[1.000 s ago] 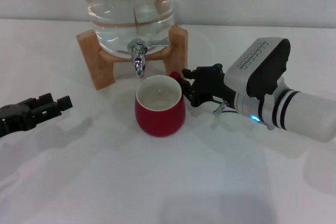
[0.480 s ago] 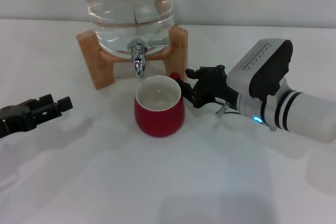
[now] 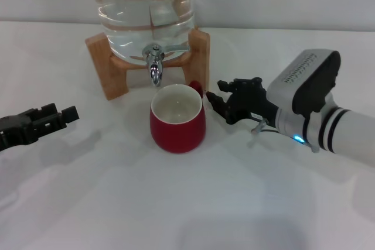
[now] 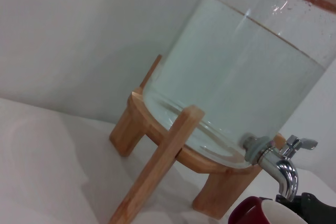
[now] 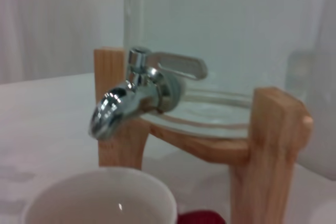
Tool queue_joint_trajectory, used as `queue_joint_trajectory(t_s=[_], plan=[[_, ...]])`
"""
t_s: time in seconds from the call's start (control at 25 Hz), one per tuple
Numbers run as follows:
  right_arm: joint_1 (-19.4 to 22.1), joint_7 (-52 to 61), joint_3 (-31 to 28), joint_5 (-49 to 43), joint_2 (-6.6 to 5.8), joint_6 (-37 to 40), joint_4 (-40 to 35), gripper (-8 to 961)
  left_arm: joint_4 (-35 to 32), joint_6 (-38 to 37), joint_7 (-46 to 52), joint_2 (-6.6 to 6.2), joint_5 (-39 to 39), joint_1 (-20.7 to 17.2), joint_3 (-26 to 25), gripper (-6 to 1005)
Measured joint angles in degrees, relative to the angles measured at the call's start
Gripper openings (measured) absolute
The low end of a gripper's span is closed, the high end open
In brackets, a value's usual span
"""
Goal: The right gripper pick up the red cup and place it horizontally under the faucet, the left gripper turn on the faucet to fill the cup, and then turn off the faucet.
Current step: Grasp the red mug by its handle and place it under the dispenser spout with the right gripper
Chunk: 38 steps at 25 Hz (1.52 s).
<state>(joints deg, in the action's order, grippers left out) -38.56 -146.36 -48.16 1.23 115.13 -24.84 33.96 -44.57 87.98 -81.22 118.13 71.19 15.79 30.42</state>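
Red cup (image 3: 178, 119) stands upright under faucet (image 3: 154, 66), unobstructed.

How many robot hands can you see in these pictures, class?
2. The left hand hovers above the table, far from the tap. The right hand sits beside the red cup, partly open.

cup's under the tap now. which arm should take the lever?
Left, probably. The left gripper hovers free above the table with bare space toward the faucet. The right gripper is partly open beside the red cup, at its handle.
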Motion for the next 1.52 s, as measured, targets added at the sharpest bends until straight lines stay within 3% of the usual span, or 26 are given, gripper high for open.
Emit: queue_joint_trajectory(t_s=[0.28,0.72,1.2,1.52], plan=[[2.4,3.2,-0.1,-3.2,-1.4,-2.0,0.2,317,-0.2,0.0,0.1,0.05,-0.1,0.0,0.0,847],[6.3,10.7,-0.7,-12.4,-3.54,-12.3,1.5,318,-0.2,0.0,0.1,-0.28,-0.1,-0.3,0.0,847],[7.2,14.0,-1.5,-18.4,-3.32,-13.2,1.5,320,-0.2,-0.1,0.1,-0.11,-0.1,-0.1,0.0,848],[7.2,15.6,-1.7,-22.5,-0.73,-15.6,1.8,321,-0.2,-0.1,0.1,-0.24,-0.1,0.0,0.0,847]])
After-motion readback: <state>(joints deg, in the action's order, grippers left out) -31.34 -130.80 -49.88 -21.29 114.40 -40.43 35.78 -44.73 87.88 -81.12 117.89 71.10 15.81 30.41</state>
